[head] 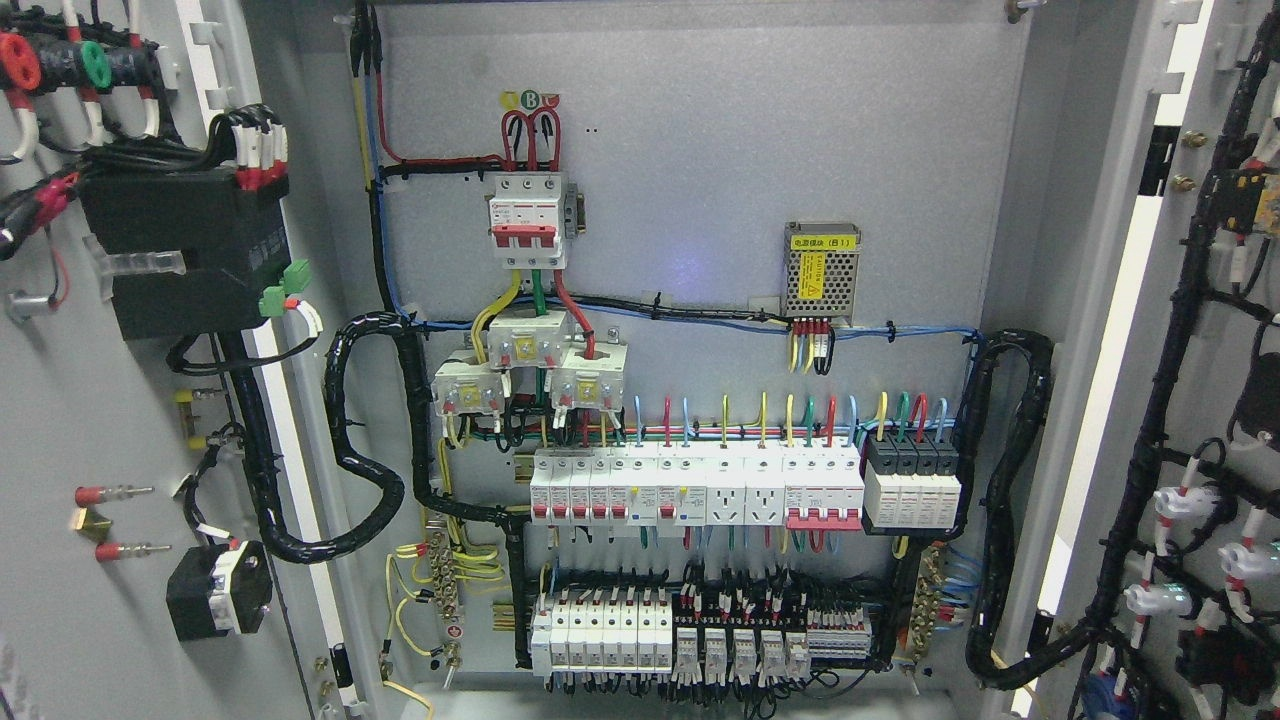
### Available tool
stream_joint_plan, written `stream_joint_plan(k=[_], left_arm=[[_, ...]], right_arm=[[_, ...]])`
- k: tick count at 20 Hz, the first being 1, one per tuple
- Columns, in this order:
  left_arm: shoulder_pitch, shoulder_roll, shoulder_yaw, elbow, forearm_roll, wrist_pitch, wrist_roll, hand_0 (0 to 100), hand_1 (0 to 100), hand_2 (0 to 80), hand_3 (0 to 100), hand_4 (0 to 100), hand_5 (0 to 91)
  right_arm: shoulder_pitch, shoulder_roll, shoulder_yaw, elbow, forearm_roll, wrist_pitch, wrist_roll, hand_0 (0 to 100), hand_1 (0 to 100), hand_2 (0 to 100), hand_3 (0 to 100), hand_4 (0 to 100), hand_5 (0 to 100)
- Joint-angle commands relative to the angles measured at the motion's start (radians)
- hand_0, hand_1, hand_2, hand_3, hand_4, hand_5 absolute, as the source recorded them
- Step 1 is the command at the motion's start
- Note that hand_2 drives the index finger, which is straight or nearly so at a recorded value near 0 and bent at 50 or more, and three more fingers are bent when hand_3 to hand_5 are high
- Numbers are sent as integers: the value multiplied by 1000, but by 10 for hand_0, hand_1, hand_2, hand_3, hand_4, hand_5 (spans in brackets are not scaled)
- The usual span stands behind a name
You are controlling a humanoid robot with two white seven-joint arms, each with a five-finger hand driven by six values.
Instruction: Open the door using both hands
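The head view looks straight into an electrical cabinet with both doors swung wide. The left door (pixel 110 420) fills the left edge, its inner face carrying a black box, wiring and terminals. The right door (pixel 1200 330) stands at the right edge, with a black cable loom and white connectors on its inside. Between them the grey back panel (pixel 720 160) is fully exposed. Neither of my hands nor any arm shows in the picture.
On the back panel sit a red-and-white main breaker (pixel 527 220), a mesh power supply (pixel 822 270), a row of breakers and sockets (pixel 700 487) and lower terminal blocks (pixel 670 640). Thick black cable bundles (pixel 1010 500) loop down both sides.
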Motion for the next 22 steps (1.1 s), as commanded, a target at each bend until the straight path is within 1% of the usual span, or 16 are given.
stream_joint_plan(k=[1,3,6,9,12,15,17,20,22], left_arm=[[-53,-45,37,-32,57,-537,0,0,0,0,0,0,0],[-53,-44,53,-52,81,-543,0,0,0,0,0,0,0],[-53,-41,65,-69,100,-564,0,0,0,0,0,0,0],[-49,-34,79,-71,104,-589,0,0,0,0,0,0,0],[-44,-27,100,-72,137,-633,0,0,0,0,0,0,0],[-44,-22,119,-84,150,-635,0,0,0,0,0,0,0],[-43,-21,125,-92,152,-636,2,0,0,0,0,0,0],[-35,1,145,-94,163,-641,3,0,0,0,0,0,0],[-32,16,158,-94,192,-645,3,0,0,0,0,0,0]], right_arm=[[6,-15,-57,-7,-12,3,0,383,0,0,0,0,0],[6,-15,-59,-7,-14,20,0,383,0,0,0,0,0],[6,-15,-63,-4,-14,23,0,384,0,0,0,0,0],[15,-15,-74,1,-14,25,0,384,0,0,0,0,0],[29,-13,-85,1,-14,25,0,384,0,0,0,0,0],[31,-13,-94,8,-14,29,0,384,0,0,0,0,0],[31,-13,-108,15,-15,48,0,384,0,0,0,0,0],[31,-15,-108,24,-15,49,0,384,0,0,0,0,0],[31,-15,-109,27,-15,49,0,384,0,0,0,0,0]])
